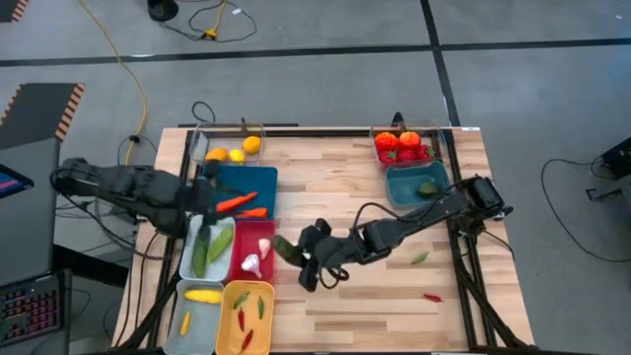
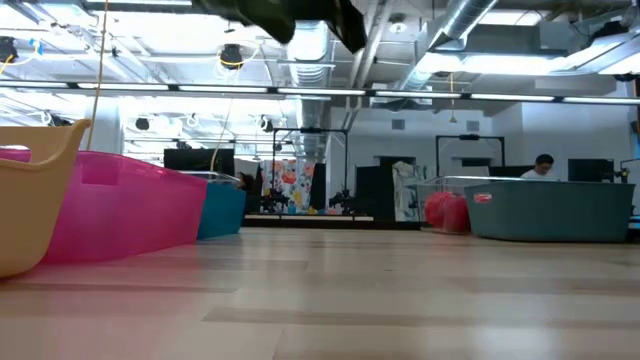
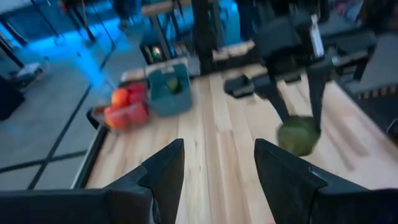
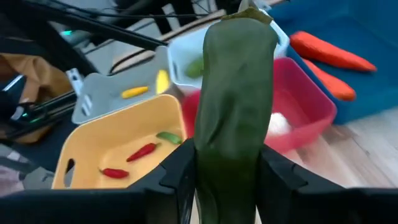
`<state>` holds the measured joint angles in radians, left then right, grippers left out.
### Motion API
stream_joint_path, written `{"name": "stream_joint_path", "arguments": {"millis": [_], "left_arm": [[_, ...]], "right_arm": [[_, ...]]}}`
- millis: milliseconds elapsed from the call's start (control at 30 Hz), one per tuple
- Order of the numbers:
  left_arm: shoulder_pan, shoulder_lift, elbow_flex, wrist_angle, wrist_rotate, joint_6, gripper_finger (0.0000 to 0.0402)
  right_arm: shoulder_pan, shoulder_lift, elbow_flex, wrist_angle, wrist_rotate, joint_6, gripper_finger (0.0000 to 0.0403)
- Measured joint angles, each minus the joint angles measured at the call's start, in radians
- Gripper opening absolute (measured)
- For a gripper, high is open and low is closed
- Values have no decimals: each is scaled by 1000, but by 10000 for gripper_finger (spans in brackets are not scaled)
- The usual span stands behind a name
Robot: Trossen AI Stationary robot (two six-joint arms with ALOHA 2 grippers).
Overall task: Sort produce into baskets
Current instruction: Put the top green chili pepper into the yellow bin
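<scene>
A dark green cucumber [image 4: 235, 106] is pinched between the fingers of the right gripper [image 4: 227, 171], while the left gripper [image 3: 217, 165] is held spread, empty, at nine o'clock.

Cucumber [image 4: 235, 99] in right pincer [image 1: 296, 254], seemingly just beside garlic bin [image 1: 266, 237].

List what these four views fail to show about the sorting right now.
- Low view: bin contents, hidden by the red bin's wall and the others' walls.
- Right wrist view: the white bin, mostly hidden behind the held dark green vegetable.
- Left wrist view: motion blur hides what the right hand grips.
</scene>
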<state>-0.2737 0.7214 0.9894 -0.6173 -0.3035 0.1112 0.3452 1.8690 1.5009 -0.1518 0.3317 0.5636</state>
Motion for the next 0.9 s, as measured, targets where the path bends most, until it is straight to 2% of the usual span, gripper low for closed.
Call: {"name": "stream_joint_path", "arguments": {"millis": [200, 400, 600, 900], "left_arm": [[0, -160, -56, 10, 0, -6, 182], [0, -321, -188, 118, 0, -18, 182], [1, -458, -303, 127, -7, -23, 182], [0, -600, -408, 135, -12, -67, 182]], "right_arm": [[20, 1, 0, 59, 0, -47, 155], [21, 2, 0, 138, 0, -50, 155], [30, 8, 0, 206, 0, -52, 154], [40, 207, 0, 619, -76, -100, 154]]}}
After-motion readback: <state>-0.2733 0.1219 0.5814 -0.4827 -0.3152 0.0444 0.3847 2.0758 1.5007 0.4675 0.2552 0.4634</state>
